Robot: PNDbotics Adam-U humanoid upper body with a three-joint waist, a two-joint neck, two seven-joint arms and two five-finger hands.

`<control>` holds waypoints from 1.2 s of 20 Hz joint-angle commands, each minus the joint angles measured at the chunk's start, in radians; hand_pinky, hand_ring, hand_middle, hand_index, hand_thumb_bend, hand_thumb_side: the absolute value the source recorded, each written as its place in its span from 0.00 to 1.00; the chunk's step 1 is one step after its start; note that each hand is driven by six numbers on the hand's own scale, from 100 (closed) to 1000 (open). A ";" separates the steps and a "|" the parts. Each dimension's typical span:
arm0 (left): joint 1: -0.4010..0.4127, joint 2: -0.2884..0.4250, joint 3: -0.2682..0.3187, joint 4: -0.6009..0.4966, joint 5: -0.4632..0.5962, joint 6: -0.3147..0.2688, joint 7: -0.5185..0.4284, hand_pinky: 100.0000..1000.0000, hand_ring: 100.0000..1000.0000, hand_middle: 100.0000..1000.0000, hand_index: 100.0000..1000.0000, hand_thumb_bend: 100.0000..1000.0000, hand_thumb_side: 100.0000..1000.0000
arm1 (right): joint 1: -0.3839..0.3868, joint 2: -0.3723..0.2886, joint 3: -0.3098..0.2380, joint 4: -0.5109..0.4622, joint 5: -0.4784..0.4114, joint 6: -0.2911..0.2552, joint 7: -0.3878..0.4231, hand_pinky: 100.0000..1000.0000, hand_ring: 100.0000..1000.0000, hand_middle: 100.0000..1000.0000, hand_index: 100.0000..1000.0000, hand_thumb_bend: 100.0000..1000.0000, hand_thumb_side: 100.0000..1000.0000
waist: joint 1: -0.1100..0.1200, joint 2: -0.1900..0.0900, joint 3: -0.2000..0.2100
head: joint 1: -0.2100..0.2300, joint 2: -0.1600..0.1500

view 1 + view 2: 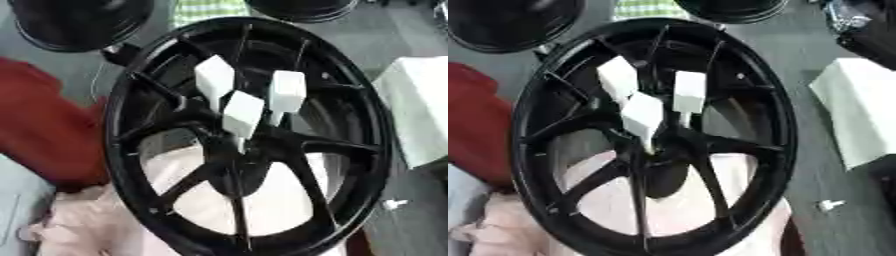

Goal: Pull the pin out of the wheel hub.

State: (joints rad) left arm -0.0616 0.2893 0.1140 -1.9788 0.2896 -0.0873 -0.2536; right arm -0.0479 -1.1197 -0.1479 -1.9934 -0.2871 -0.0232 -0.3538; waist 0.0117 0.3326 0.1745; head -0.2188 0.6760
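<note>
pins (pixel 242 114) stand in the middle of the wheel hub (pixel 363 150), three of them, each with a white block-shaped head and a thin stem going down into the dark centre. one white head (pixel 214 76) is up and to the left, one (pixel 287 91) is up and to the right, and one is lower and between them. the heads sit near each other but do not seem to touch. the wheel hub is big and black, with long spokes running from the centre out to a round rim. it fills most of both views and its lower rim runs to the bottom edge.

through the gaps between the lower spokes a pale pink cloth (pixel 79 225) shows, and it spreads out past the rim at the lower left. a red shape (pixel 44 125) lies close against the left side of the rim. a white sheet (pixel 859 110) lies on the grey floor to the right, just beside the rim. a small white bit (pixel 828 204) lies on the floor at the lower right, apart from the wheel. two more black wheels (pixel 79 22) peek in at the top edge.

no robot hand shows in either view, so their fingers cannot be told.
</note>
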 commanded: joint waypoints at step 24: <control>-0.013 0.022 -0.003 -0.021 -0.004 -0.002 -0.010 0.67 0.53 0.43 0.67 0.00 0.77 | -0.132 -0.218 0.125 -0.007 0.271 0.098 0.283 0.91 1.00 0.78 0.84 0.00 0.06 | 0.001 -0.003 0.021 | -0.012 0.000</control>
State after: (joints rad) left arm -0.0700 0.2897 0.1089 -1.9788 0.2821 -0.0901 -0.2597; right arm -0.1678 -1.2804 -0.0254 -1.9933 -0.0430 0.0681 -0.0998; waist 0.0128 0.3414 0.1945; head -0.2261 0.6762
